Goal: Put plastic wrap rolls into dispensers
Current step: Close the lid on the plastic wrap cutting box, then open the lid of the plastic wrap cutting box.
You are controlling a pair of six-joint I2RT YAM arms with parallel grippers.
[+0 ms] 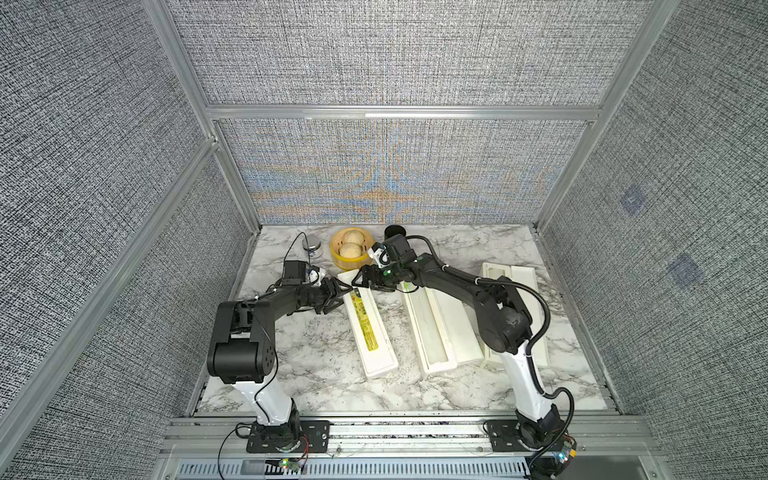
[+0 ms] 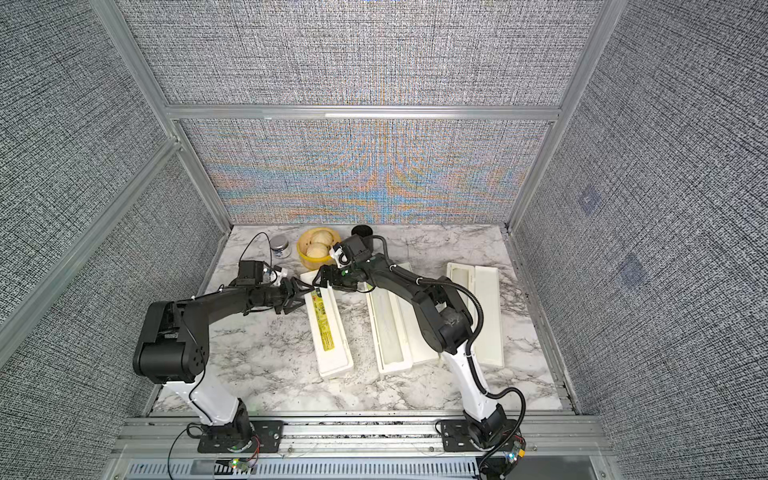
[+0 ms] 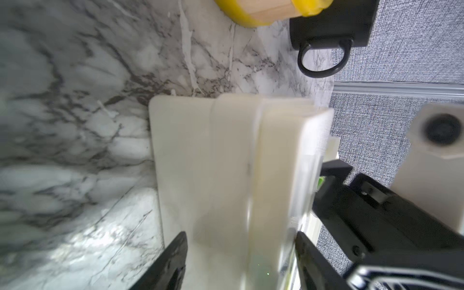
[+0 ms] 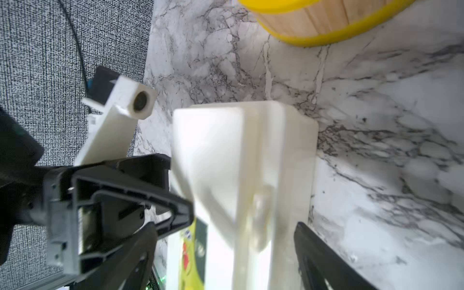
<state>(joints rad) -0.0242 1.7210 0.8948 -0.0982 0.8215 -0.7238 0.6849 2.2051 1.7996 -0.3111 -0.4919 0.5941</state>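
Grey-veined marble table [image 1: 299,365], grey woven walls [image 1: 386,54]. The labelled dispenser [image 1: 370,328] lies between both pairs of jaws: right gripper [image 4: 226,226] spread wide astride its end, left gripper [image 3: 241,236] narrower, grip unclear. Beyond the right gripper, its arm half hides two open dispensers [image 1: 461,336]; rolls indiscernible.

Lab cell: fabric walls [image 1: 395,50], aluminium framing [image 1: 403,112], marble tabletop [image 1: 316,353]

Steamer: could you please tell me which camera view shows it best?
A top view shows the steamer best: nearly whole, open, with two buns inside; both top views do. Each wrist view catches only part of its yellow-banded wooden wall at the frame edge, insides hidden.
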